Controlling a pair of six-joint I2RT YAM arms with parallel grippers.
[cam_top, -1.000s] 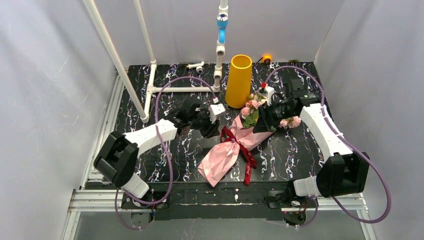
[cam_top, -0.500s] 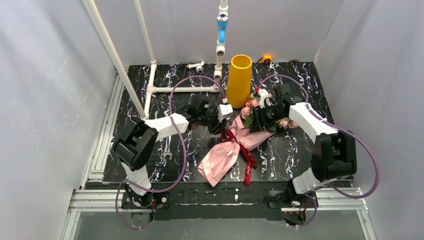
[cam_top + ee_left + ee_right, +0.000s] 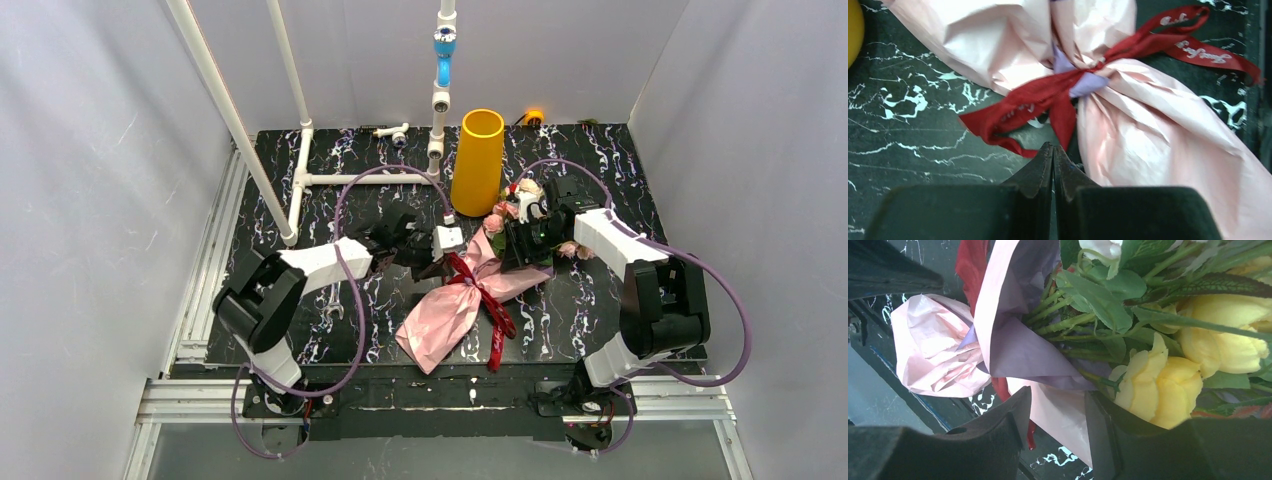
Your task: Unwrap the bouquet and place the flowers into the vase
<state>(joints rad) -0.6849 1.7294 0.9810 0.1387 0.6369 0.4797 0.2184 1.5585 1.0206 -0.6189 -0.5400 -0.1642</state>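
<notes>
1. Left wrist view: the left gripper [image 3: 1053,149] has its jaws pressed together. The tips sit right at the lower loop of the dark red ribbon [image 3: 1048,95]. I cannot tell whether any ribbon is caught between them.
2. The right gripper [image 3: 1058,400] has its jaws apart, with the pink paper [image 3: 938,350] edge in the gap and a yellow rose [image 3: 1228,345] against one jaw.
3. The bouquet [image 3: 470,290] lies mid-counter [image 3: 580,310] and is tied. Its wrapped end points to the near edge and its flowers [image 3: 497,215] point to the far edge.
4. The vase [image 3: 478,160] stands upright by the far edge, just beside the blooms.
5. Risk: the left jaws may have missed the ribbon, so a pull would come away empty.
6. Risk: if the ribbon is caught, a pull may drag the whole bunch rather than loosen the knot.
7. Risk: the right jaws closing may tear the paper or crush the rose.
8. Risk: shifting blooms could nudge the vase.
</notes>
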